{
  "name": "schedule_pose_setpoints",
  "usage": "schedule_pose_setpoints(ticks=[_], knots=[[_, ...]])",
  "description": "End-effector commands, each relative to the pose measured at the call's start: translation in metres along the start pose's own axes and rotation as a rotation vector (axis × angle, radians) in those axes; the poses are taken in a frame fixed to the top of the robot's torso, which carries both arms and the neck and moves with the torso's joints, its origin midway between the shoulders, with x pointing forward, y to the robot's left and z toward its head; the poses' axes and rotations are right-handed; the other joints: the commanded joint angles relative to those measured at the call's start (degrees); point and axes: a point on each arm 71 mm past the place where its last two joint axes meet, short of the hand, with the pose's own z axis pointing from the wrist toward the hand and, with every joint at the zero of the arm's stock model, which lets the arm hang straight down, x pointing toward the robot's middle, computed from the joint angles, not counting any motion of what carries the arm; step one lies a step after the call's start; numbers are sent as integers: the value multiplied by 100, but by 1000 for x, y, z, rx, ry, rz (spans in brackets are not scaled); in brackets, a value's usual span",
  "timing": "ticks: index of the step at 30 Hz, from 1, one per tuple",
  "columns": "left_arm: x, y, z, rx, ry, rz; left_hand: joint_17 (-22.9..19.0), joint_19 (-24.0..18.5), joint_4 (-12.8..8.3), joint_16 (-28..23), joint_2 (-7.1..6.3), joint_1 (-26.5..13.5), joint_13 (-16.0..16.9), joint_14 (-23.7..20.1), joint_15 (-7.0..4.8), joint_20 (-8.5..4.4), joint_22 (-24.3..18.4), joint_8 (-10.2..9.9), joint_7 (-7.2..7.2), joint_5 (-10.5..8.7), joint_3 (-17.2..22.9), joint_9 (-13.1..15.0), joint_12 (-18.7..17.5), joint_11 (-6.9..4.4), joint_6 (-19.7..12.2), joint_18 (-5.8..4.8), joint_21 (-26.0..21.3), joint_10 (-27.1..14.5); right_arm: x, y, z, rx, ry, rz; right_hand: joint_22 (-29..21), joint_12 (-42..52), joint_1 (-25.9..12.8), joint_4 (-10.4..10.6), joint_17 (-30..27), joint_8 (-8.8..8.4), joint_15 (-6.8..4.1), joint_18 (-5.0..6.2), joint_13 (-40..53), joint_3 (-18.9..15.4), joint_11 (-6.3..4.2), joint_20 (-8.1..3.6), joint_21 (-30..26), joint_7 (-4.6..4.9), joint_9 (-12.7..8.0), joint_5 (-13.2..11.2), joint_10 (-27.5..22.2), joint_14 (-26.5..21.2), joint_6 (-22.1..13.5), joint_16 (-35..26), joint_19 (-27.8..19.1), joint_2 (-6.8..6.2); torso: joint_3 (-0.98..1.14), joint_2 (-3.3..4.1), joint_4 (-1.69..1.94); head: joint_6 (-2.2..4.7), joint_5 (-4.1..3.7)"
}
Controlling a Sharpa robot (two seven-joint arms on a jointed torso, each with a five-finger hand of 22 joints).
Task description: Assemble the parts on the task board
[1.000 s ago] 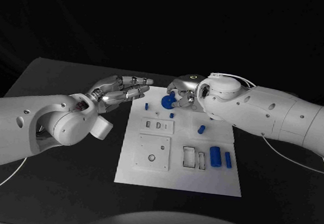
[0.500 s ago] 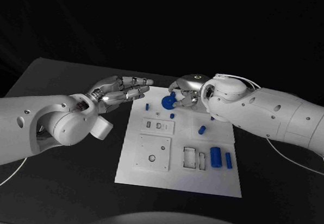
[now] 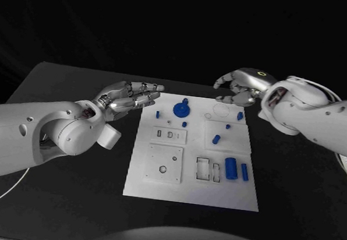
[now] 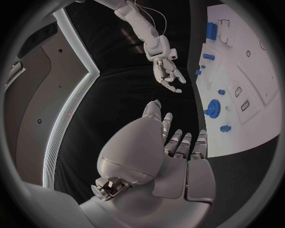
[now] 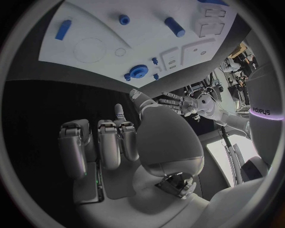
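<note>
The right hand [image 3: 243, 87] is hovering above the far right corner of the task board [image 3: 190, 195], fingers [image 3: 225, 81] loosely curled and holding nothing. The left hand [image 3: 129, 98] is hanging just off the board's far left edge, fingers [image 3: 148, 88] stretched out fairly wide, also carrying nothing.

The blue gear [image 3: 182, 108] is sitting on the far end of the board, left of centre, lying flat with its hub pointing up, so its axis is running straight up from the board. Neither hand is touching it. To its right, a round drawn outline is showing on the white surface, near a short blue peg [image 3: 240, 115].

Further toward the near edge, a small blue cylinder [image 3: 216, 139] is lying tilted, and two longer blue bars [image 3: 231, 167] are lying side by side by the right edge, their long axes running from far edge to near edge.

It looks like a pause between parts: the gear seems placed, and the right hand is probably choosing its next piece. The next move is calling for that hand to come down over one loose part, fingers opening wider, lining up across its long axis before pinching.
</note>
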Motion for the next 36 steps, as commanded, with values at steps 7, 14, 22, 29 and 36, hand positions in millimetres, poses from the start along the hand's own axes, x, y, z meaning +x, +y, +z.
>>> schedule_pose_setpoints(ticks=[7,14,22,29,36], knots=[[5,4,1,9,24,-10,8,38,68,27,49,-15,5,9,65,0,8,25,103,14,34,7,39,64,19,-153,36,-13,-9,-37,-45,-62,-124,193,1505,22,218,168,1506,440,-116,-38,1507,-124,-134,-104,24,-97,467,244,596,597,-361,20,588,-25,16,-19,-37,21,-48],[6,8,2,10,32,-16,16,62,81,67,77,-64,8,29,74,-1,18,29,108,10,29,6,52,72,10,-180,50,-6,16,-66,-64,-8,-117,292,1505,22,375,461,1506,1058,-88,-38,1507,-211,-113,-99,24,-65,1045,329,596,597,-1251,20,588,-78,33,-50,-65,25,-103],[5,13,-1,6,28,-21,20,87,59,91,69,-50,9,45,83,-2,27,30,112,23,37,5,63,79,1,-195,66,3,51,-86,-69,55,-72,345,1505,22,487,535,1506,1254,-74,-38,1507,-199,-87,-83,24,-45,1175,354,596,597,-1567,20,588,-100,47,-52,-72,34,-71],[4,13,-2,5,27,-22,21,91,56,95,68,-46,10,48,84,-2,29,31,112,25,39,6,66,80,2,-198,69,5,69,-92,-70,84,-33,361,1505,22,493,635,1506,1343,-60,-38,1507,-235,-72,-66,24,-33,1207,201,596,597,-1820,20,588,-132,42,-51,-85,29,-48],[4,14,-2,2,29,-23,21,95,55,100,68,-44,11,50,85,-2,31,32,113,26,40,6,68,80,3,-199,71,7,77,-95,-71,118,-5,363,1493,22,621,616,1506,1440,-40,-29,1507,-196,-49,-49,-3,-7,1236,268,596,597,-1974,20,558,-116,33,-59,-83,16,-75]])
